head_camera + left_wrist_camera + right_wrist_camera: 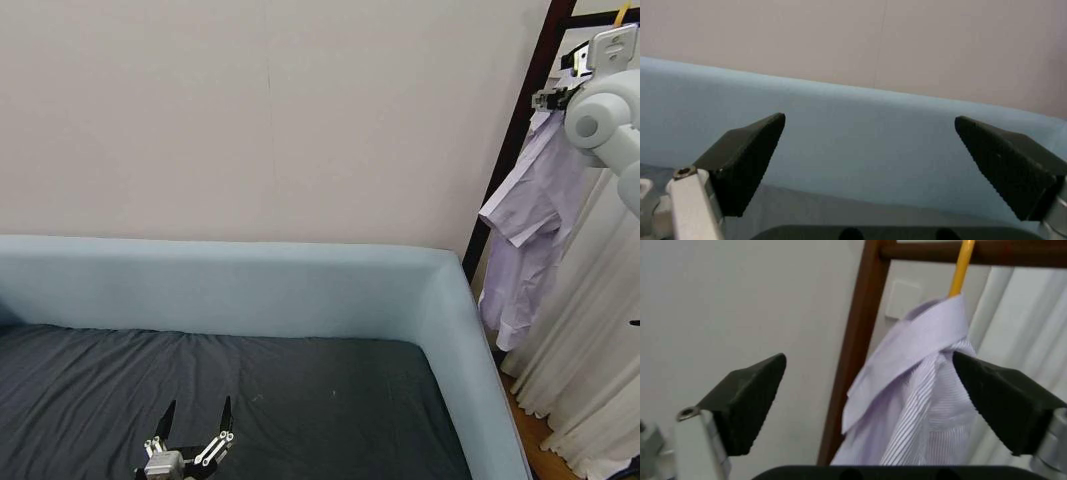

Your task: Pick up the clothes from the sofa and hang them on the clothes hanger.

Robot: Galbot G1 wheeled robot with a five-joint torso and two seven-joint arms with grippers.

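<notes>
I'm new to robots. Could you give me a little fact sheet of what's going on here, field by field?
Shirt: lavender, hanging from a yellow hanger on the dark wooden rack
Sofa: light blue, with a dark seat
Left end effector: open, low over the seat
Right end effector: open, raised beside the rack, facing the shirt without gripping it

The left pincer (198, 405) and right pincer (868, 360) are showing black wedge fingers on silver screwed links; the right arm (605, 115) is wearing grey casing.
</notes>
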